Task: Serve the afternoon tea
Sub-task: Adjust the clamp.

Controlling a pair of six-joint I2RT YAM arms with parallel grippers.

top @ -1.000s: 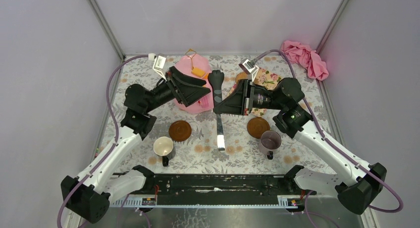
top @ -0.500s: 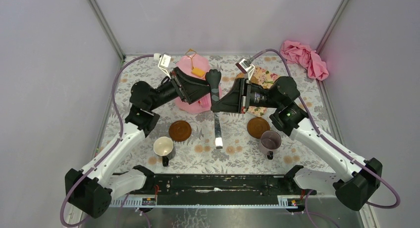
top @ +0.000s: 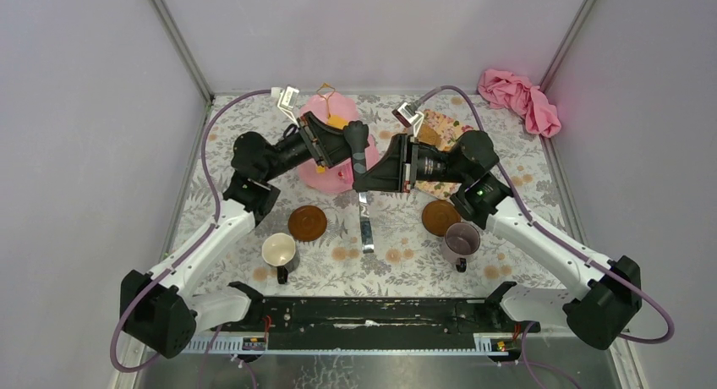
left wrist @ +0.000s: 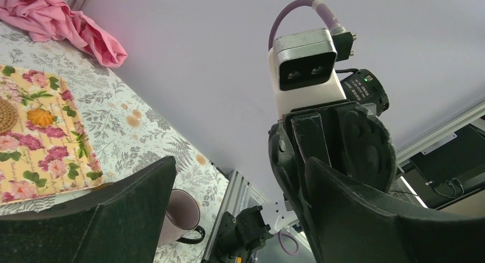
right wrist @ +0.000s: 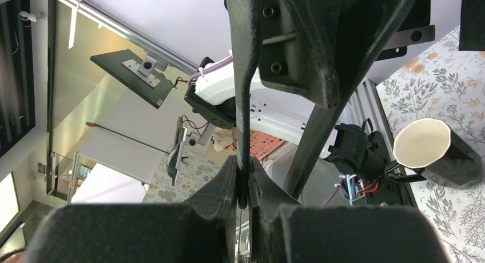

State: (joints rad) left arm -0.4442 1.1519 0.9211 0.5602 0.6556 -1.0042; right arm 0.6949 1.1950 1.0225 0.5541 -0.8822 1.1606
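Note:
My right gripper (top: 365,179) (right wrist: 244,186) is shut on the slim black tongs (top: 364,224) (right wrist: 242,91) and holds them level over the table's middle. My left gripper (top: 345,144) (left wrist: 240,166) stands open right at the tongs' black far end. Behind it the pink cake stand (top: 323,176) is partly hidden, with an orange biscuit (top: 338,121) on its top tier. Two brown saucers (top: 307,223) (top: 440,217) lie in front. The white mug (top: 279,251) (right wrist: 426,146) is near left, and the purple mug (top: 462,239) (left wrist: 180,214) is near right.
A yellow floral mat (top: 441,128) (left wrist: 34,137) lies behind the right arm. The pink cloth (top: 517,95) (left wrist: 63,23) is bunched in the far right corner. Walls close the table on three sides.
The right gripper has drifted slightly left, the left one slightly right and farther back. The tongs went with the right gripper. The left gripper has come up against their far end, its jaws slightly narrower.

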